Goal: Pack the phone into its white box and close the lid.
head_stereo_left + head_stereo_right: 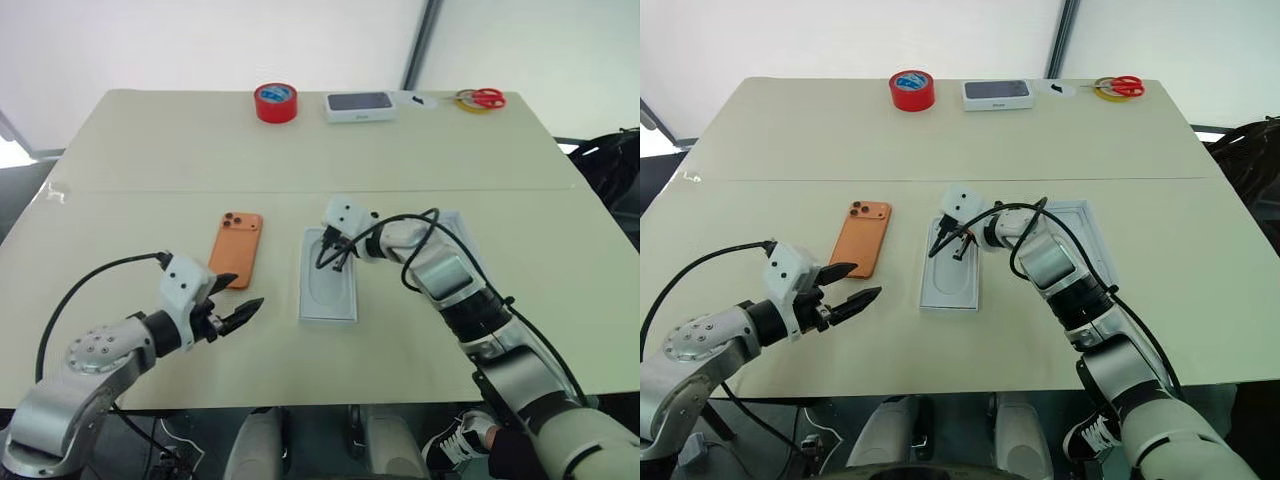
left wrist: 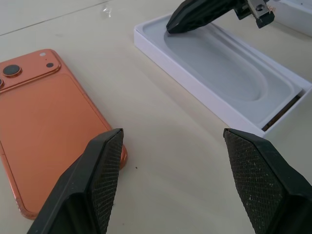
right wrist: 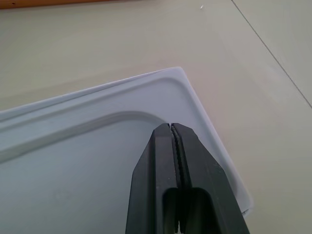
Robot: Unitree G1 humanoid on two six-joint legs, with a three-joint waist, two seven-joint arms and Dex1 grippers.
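Left eye view gives us the pale table point(image 1: 150, 150) with the phone point(image 1: 237, 248) lying camera side up, left of centre, its lens cluster at the far corner. Just to its right sits the white box point(image 1: 329, 300), and in it we see a flat white insert point(image 2: 229, 73) with an oval recess; in the left wrist view a dull brown strip shows under the insert at one end. Behind the right forearm another shallow white tray, likely the lid point(image 1: 1088, 232), lies on the table just to the right of the box, though the arm covers much of it.

Our right gripper point(image 3: 171, 127) has its two black fingers pressed together with nothing between them, and the tips are over the far end of the insert near the recess's rim; whether they touch it we cannot tell. Our left gripper point(image 1: 852, 282) hovers near the phone's near end with its fingers spread wide and empty, one fingertip point(image 2: 105, 151) overlapping the phone's near corner in the wrist view.

At the table's far edge stand a red tape roll point(image 1: 276, 102), a dark grey-topped white box point(image 1: 359, 105) and red-handled scissors point(image 1: 483, 97).
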